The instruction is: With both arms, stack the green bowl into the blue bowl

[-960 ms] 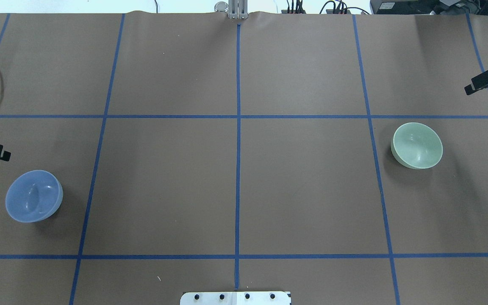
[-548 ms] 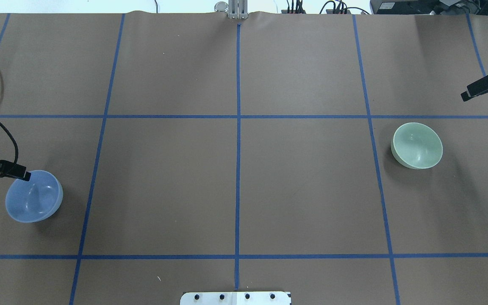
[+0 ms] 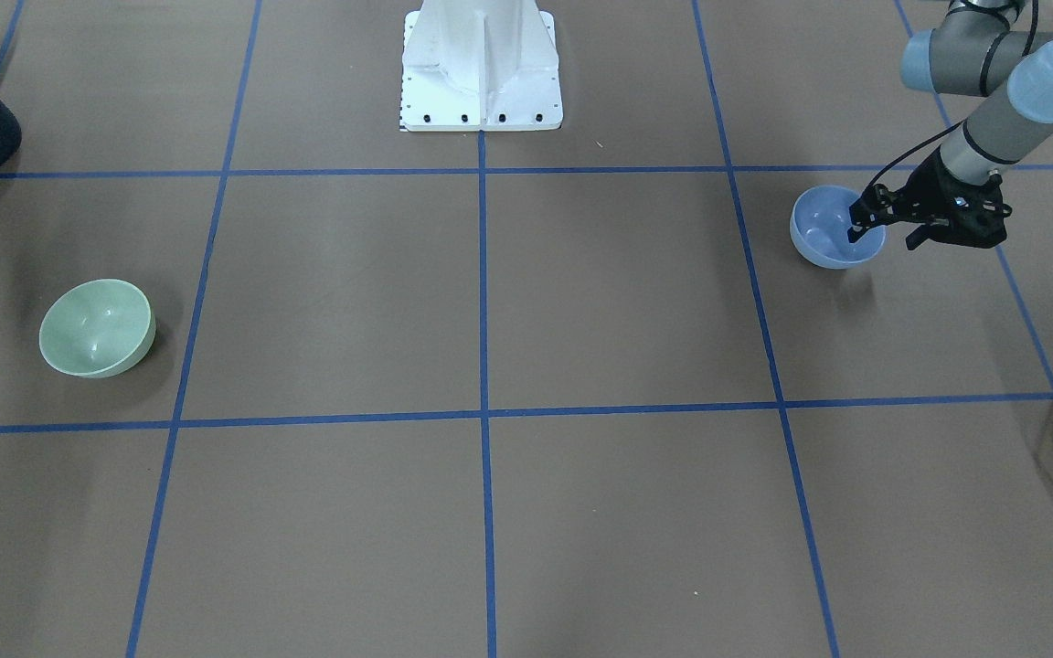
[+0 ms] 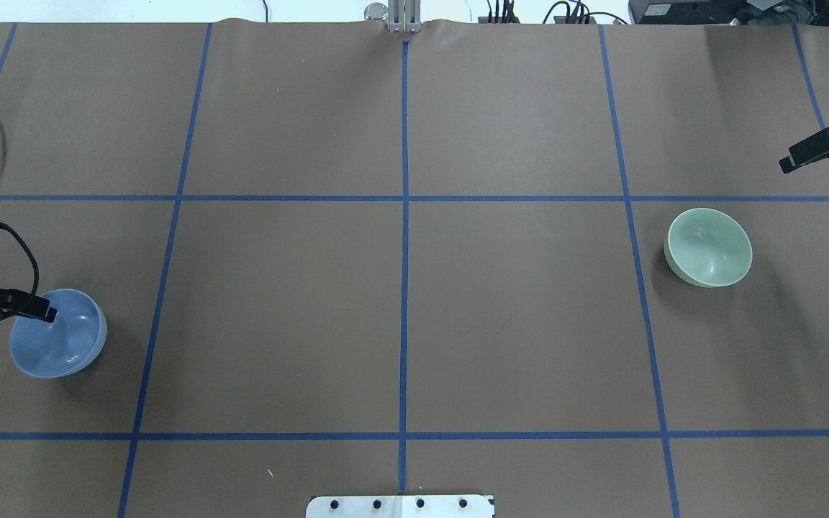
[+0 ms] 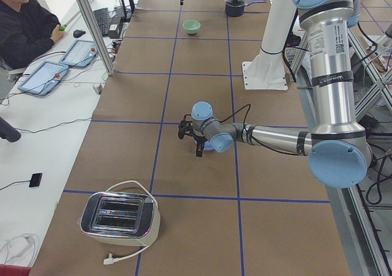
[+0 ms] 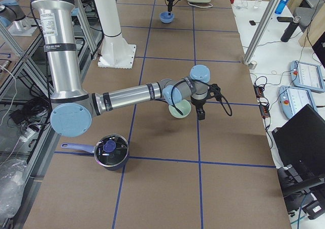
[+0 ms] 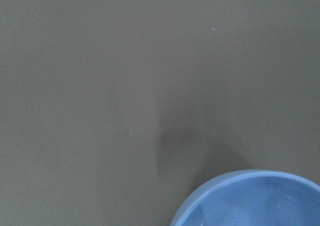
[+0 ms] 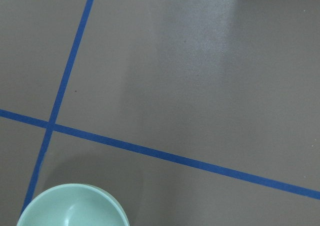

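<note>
Astride the blue bowl (image 3: 821, 230) rim: left gripper (image 3: 883, 239), fingers apart, one inside. Bowl upright, mouth up, round. Inward and robotward of right gripper (image 4: 799, 156), near: green bowl (image 4: 708, 247), upright; finger spread wide.

blue bowl (image 4: 62, 344) far left, green bowl (image 4: 708, 247) far right — well apart
</note>
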You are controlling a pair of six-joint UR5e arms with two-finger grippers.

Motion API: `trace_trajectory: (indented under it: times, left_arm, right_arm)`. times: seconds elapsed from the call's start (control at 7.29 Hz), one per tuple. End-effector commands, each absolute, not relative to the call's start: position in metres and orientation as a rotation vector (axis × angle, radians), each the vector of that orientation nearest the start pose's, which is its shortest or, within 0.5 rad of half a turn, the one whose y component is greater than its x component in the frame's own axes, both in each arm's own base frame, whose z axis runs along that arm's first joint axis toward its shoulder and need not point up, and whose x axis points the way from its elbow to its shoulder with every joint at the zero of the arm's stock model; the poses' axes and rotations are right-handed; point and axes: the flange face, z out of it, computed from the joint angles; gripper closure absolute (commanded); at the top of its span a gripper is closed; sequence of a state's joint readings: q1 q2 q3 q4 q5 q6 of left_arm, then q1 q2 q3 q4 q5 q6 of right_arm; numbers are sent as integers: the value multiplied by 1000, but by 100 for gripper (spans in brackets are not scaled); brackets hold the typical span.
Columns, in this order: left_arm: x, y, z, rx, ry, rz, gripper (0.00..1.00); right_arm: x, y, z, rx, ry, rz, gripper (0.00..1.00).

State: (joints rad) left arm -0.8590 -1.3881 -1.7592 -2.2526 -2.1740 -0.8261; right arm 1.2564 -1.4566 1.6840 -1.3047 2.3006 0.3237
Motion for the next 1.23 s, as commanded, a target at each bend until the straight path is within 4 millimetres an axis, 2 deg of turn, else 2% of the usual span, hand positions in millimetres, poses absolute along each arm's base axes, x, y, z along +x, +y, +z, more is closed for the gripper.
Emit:
trace_trajectory:
  times: [0.0, 0.14, 0.55, 0.82, 0.96, 1.1]
  left_arm:
    - [234, -386, 580, 79, 879, 104, 24]
    - [234, -387, 578, 82, 881, 105, 41]
    - [236, -387, 577, 84, 882, 113, 100]
    - [236, -388, 575, 91, 885, 119, 100]
    - [239, -390, 566, 94, 903, 127, 100]
    - [248, -395, 540, 87, 962, 157, 100]
  right_arm:
    - [-107, -546, 515, 224, -825, -171, 0]
    - [-107, -547, 515, 223, -825, -171, 0]
    - [-108, -548, 513, 224, -825, -171, 0]
    - [-109, -549, 513, 219, -826, -171, 0]
    - [-121, -546, 514, 204, -827, -189, 0]
    - [-133, -544, 522, 181, -825, -204, 0]
